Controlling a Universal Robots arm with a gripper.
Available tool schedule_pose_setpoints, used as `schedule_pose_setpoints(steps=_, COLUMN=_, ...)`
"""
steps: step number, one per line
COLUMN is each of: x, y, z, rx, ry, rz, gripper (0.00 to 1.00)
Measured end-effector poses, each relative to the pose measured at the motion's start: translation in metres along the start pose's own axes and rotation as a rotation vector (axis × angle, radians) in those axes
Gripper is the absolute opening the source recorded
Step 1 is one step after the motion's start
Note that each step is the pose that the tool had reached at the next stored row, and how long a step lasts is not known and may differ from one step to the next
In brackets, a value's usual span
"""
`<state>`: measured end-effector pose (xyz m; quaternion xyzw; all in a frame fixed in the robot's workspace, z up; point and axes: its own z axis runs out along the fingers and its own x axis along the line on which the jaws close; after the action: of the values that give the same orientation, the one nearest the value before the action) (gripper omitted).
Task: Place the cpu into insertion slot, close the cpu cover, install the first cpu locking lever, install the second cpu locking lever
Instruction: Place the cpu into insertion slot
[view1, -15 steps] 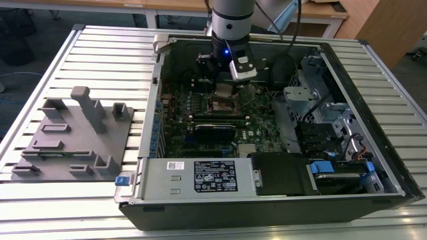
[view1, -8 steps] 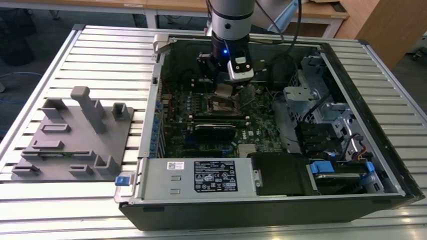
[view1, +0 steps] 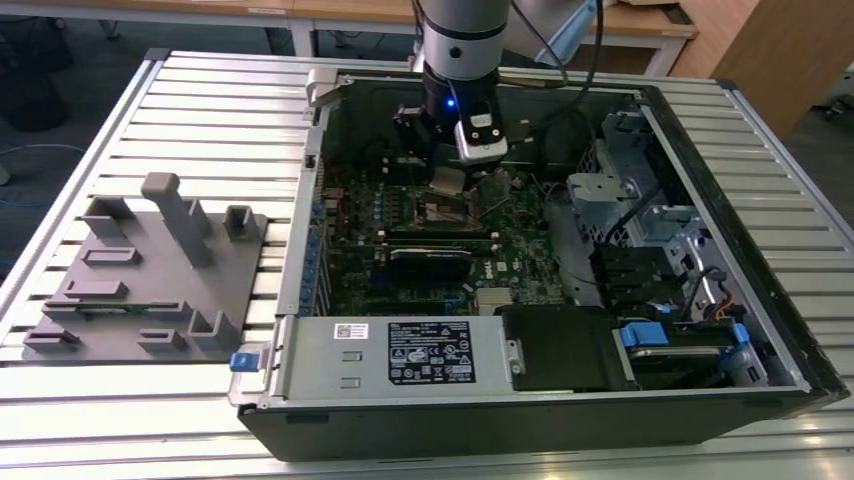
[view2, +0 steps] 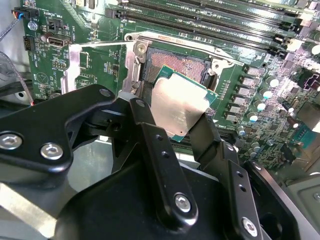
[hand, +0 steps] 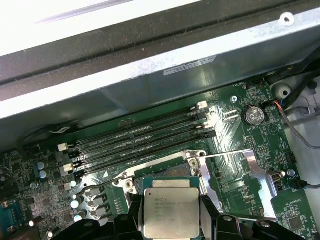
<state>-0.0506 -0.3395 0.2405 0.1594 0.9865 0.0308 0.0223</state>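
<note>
Item: cpu, clamped between the 2 fingers of the end effector, hovering just over the insertion slot, not yet seated. The cpu cover lies swung open beside it. Good seating probably needs edges squared to the rim and a level, forceless descent.

The cpu is a small flat square chip with a shiny pale top and a green edge. The gripper pinches it by two sides, and it hangs tilted just over the insertion slot. The slot is a square with a silvery rim, and its tiny pins show. The cpu cover, a thin silvery frame with a square window, lies flipped open beside the slot
</note>
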Motion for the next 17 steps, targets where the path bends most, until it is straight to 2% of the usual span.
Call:
schedule_pose_setpoints(steps=4, x=0.0, y=0.0, z=0.0, rx=0.0002, ry=-0.0002, rz=0.003, gripper=0.54)
schedule_pose_setpoints(steps=6, x=0.0, y=0.0, z=0.0002, rx=0.0007, ry=-0.0013, rz=0.019, gripper=0.54)
schedule_pose_setpoints(steps=15, x=0.0, y=-0.0001, z=0.0008, rx=0.006, ry=-0.0118, rz=0.173, gripper=0.54)
schedule_pose_setpoints(steps=17, x=0.0, y=-0.0001, z=0.0007, rx=0.0063, ry=-0.0123, rz=0.182, gripper=0.54)
